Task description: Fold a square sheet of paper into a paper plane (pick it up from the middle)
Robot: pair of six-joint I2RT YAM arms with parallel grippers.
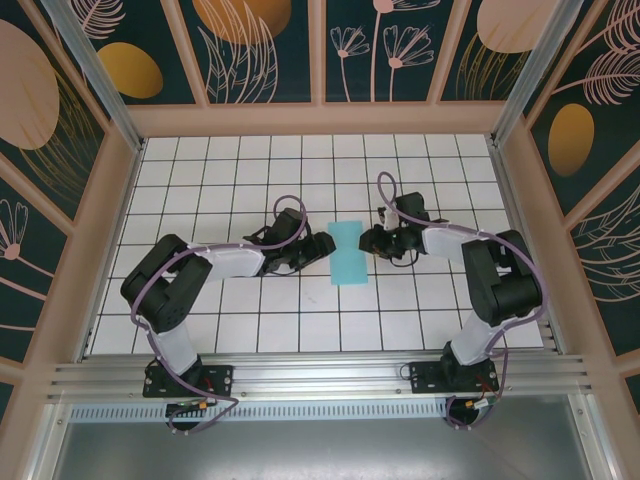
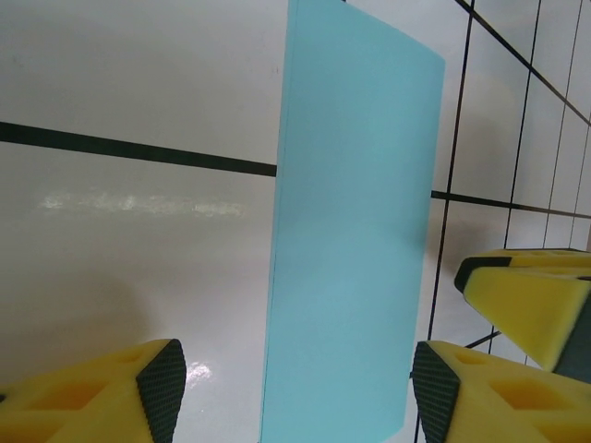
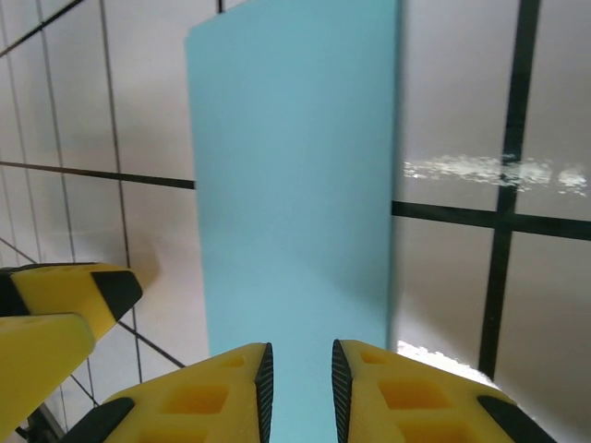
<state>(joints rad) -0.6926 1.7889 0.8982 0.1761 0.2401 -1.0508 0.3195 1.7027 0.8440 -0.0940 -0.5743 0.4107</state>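
The turquoise paper [image 1: 350, 255] lies flat mid-counter [image 1: 240, 330], looking like a narrow rectangle. The left gripper [image 1: 322, 245] is at its 9 o'clock, jaws wide apart either side of the edge. The right gripper [image 3: 297, 378] is at its 3 o'clock, jaws nearly together over the edge; can't tell if it's actually pinching.

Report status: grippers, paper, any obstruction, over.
Left gripper open, straddling one long side of the paper. Right gripper at a narrow slit over the opposite side. Paper flat, rectangular. Nothing in the way.
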